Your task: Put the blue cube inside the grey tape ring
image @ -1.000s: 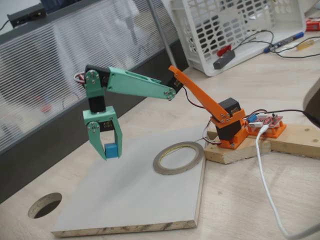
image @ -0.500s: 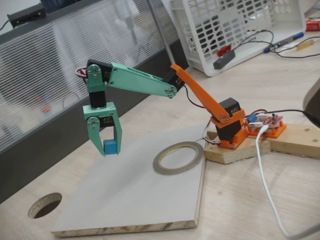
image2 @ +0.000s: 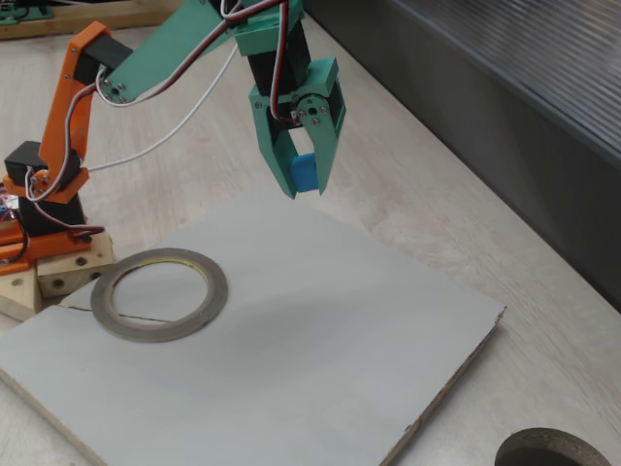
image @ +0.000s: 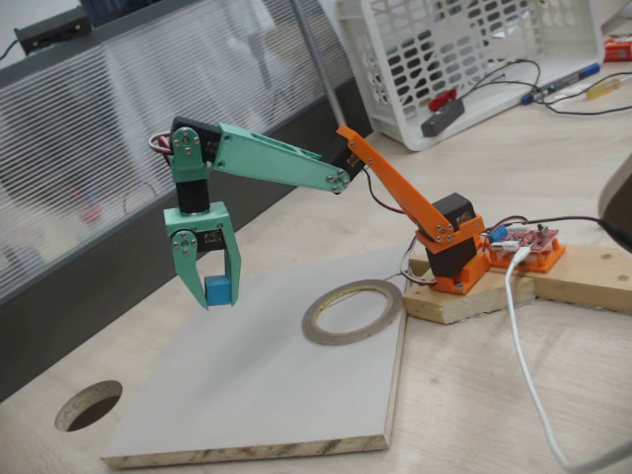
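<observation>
board [image: 247, 395] on wood desk [image: 513, 395] w/ basket [image: 464, 49].

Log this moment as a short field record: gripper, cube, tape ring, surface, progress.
gripper: the gripper is shut on the blue cube, held in the air above the board
cube: the blue cube sits between the fingertips, off the surface
ring: the grey tape ring lies flat on the board, opening empty
surface: pale board on a wooden table
progress: cube picked up, not yet over the ring
</observation>
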Controlling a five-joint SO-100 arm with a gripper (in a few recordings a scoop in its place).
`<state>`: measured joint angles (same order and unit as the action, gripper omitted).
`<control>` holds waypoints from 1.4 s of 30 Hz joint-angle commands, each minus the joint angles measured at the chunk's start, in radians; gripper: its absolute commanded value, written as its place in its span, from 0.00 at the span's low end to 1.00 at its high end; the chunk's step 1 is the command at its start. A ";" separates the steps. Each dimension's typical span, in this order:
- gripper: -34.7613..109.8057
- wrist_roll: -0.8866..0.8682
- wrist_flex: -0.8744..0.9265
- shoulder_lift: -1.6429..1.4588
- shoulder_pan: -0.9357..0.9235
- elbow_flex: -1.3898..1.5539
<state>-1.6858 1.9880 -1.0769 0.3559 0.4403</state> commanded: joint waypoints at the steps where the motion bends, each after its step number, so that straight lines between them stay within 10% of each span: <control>1: 0.26 -0.021 0.026 -0.043 0.012 -0.002; 34: 0.26 -0.020 0.023 -0.514 0.009 0.732; 42: 0.26 -0.021 -0.259 -0.710 0.009 1.120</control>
<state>-1.6858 1.8423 -1.6950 0.3543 1.4312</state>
